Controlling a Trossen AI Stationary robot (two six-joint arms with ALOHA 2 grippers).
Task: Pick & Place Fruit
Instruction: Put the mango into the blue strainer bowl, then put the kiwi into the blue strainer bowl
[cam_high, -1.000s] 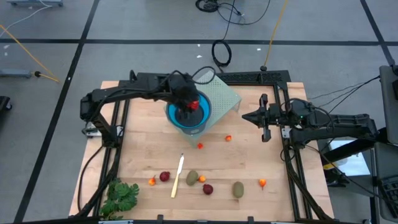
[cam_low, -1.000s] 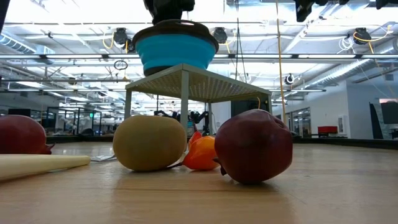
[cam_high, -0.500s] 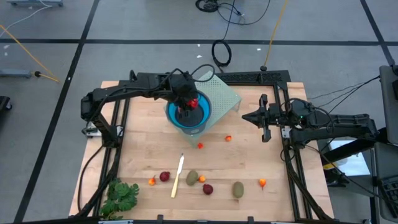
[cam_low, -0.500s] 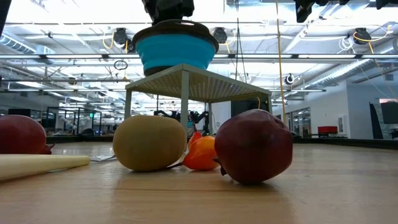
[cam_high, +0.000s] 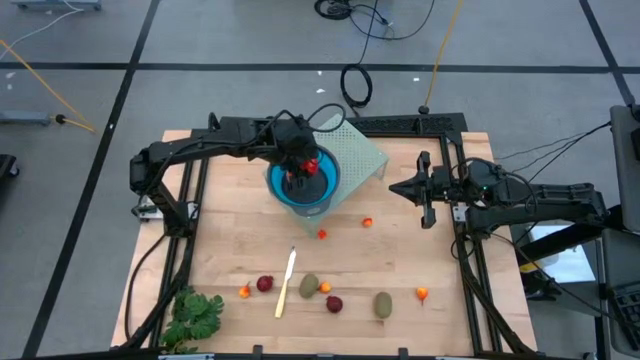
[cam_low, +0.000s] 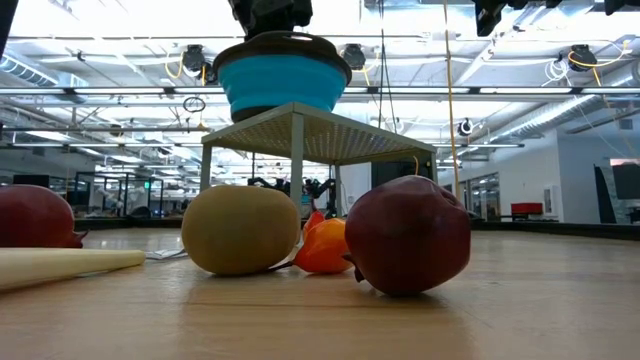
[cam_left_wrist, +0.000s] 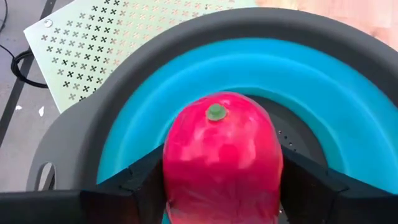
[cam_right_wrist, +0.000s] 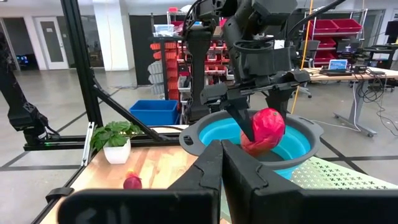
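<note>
Near table edge: leafy bunch (cam_high: 195, 313), cream stick (cam_high: 285, 284), brown-green ovals (cam_high: 383, 304), dark red balls (cam_high: 334, 304), orange bits (cam_high: 421, 294); open wood around them. Farther: left gripper (cam_left_wrist: 217, 186) clamped on red fruit (cam_left_wrist: 221, 155) inside blue bowl (cam_left_wrist: 348, 118) on perforated stand (cam_high: 362, 152). Right gripper (cam_high: 394, 188) apparently closed, beside the stand. No legible writing.

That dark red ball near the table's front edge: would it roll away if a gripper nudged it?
Probably: the dark red ball is round and rests on a small patch of the smooth wooden table. Its glossy skin may slip between fingers. It looks stiff, like moulded plastic.
</note>
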